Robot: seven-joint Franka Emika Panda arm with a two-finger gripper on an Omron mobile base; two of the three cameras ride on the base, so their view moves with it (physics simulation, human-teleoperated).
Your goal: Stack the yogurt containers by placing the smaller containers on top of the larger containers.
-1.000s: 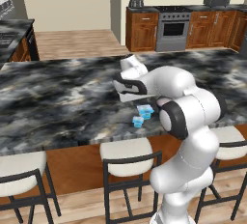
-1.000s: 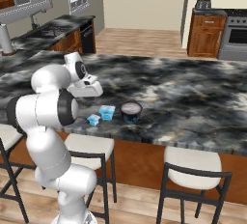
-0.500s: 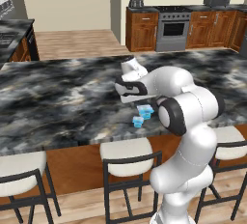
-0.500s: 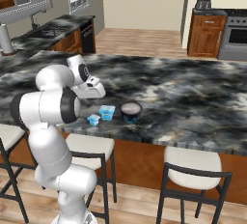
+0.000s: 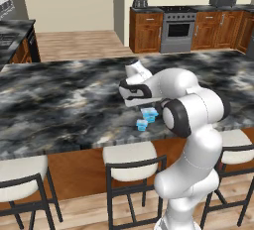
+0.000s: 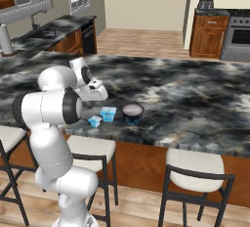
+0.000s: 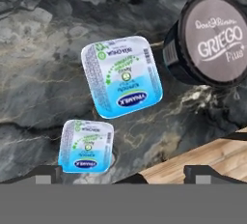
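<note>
Three yogurt containers stand close together near the front edge of the dark marble counter. The tiny light-blue cup is nearest the edge. The slightly bigger light-blue cup is just beyond it. The wide dark-rimmed tub, its pale lid reading "GRIEGO", sits beside that cup. My gripper hovers above the two cups, open and holding nothing. In the left base view my arm hides the tub.
The counter's front edge runs right by the tiny cup, with wooden floor showing past it. Stools stand under the edge. A stove and cabinets are far behind.
My hand has shifted a little lower and closer to the cups. The containers have not moved and the jaws stay open.
</note>
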